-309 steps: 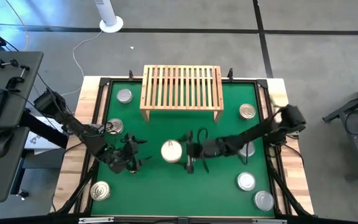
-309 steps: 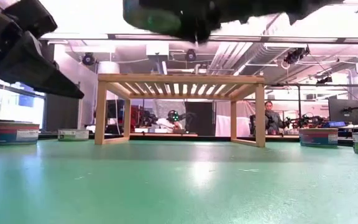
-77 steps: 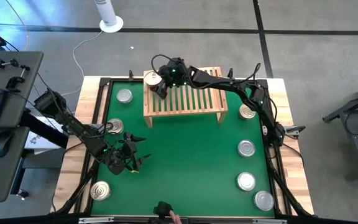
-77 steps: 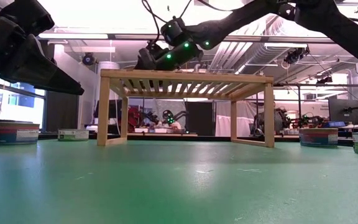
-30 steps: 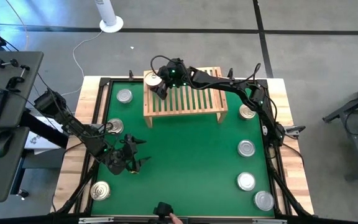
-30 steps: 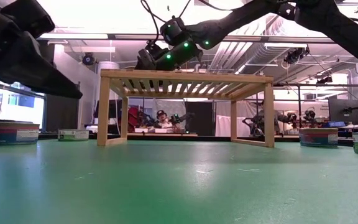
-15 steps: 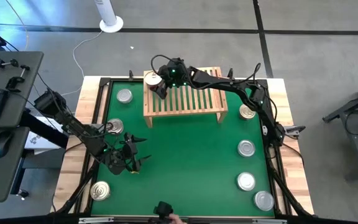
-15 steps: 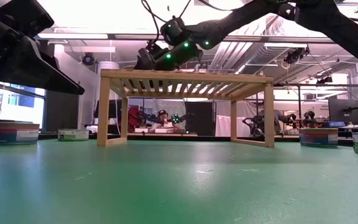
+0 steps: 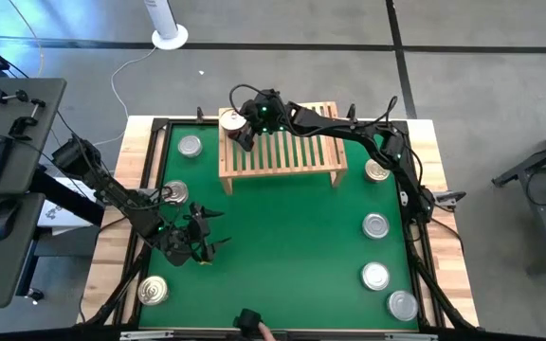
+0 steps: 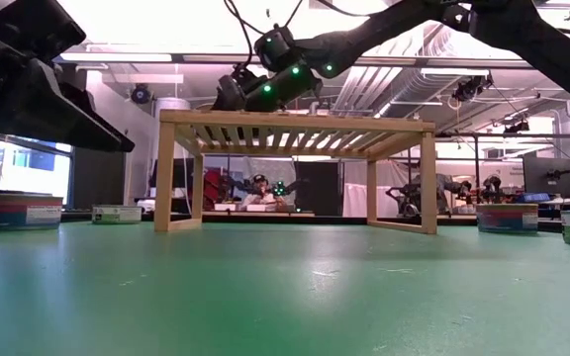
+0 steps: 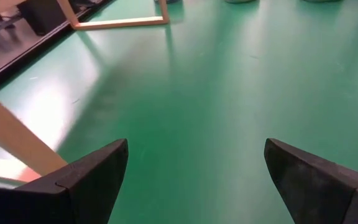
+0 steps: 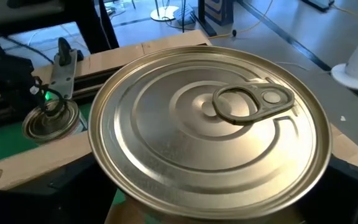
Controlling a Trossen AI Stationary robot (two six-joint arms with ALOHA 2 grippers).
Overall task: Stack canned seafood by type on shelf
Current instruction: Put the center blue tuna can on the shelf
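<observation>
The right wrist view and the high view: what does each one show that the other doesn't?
Only the right wrist view shows the pull ring and raised rings on the gold-topped tin between the right gripper's fingers. Only the high view shows the whole green mat, the seven other tins spread on it, such as one at the near left corner, and the left gripper open above the mat. Both show that one tin over the shelf's far left corner.

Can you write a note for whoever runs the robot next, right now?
Left gripper: open, empty, hovering over the green mat, near left.
Right gripper: at the far-left corner of the low light-wood slatted shelf, around a gold-tan ringed round tin.
Done: one tin at the shelf.
Left: other round metal tins on the mat's left side and right side; stack by type.
</observation>
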